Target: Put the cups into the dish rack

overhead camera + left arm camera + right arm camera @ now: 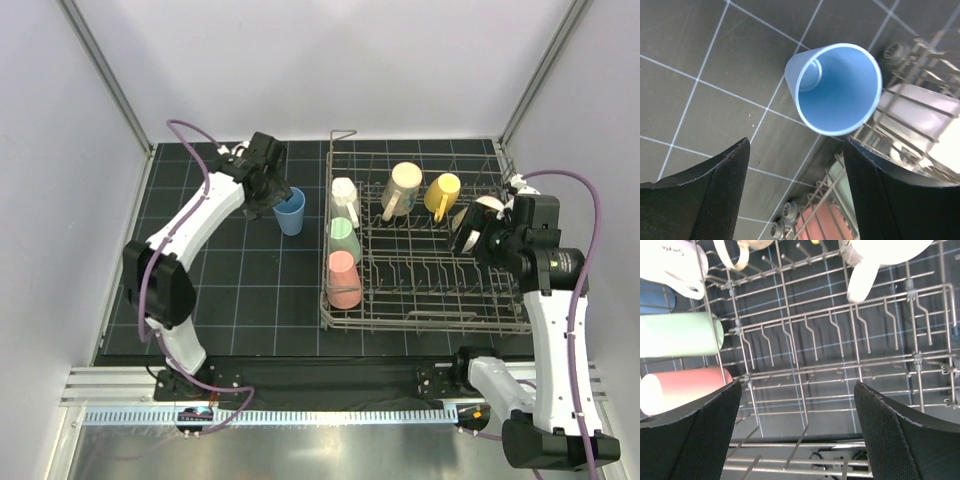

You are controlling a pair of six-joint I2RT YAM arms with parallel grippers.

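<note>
A blue cup (pixel 290 212) stands upright on the dark mat just left of the dish rack (pixel 430 318). My left gripper (pixel 268 192) hovers beside it, open. In the left wrist view the blue cup (pixel 837 90) lies ahead of the fingertips, with nothing between them (pixel 796 190). In the rack lie a white mug (pixel 343 190), a pale green cup (pixel 345 240), a pink cup (pixel 343 282), a cream mug (pixel 403 185), a yellow mug (pixel 442 195) and a white mug (pixel 487 208). My right gripper (pixel 468 235) hangs open over the rack's right side, empty (pixel 797 430).
The rack's upright tines (pixel 840 315) stand bare below the right gripper. The rack's small wheels (pixel 782 220) rest on the gridded mat (pixel 230 300). White walls close in the mat at the back and on both sides.
</note>
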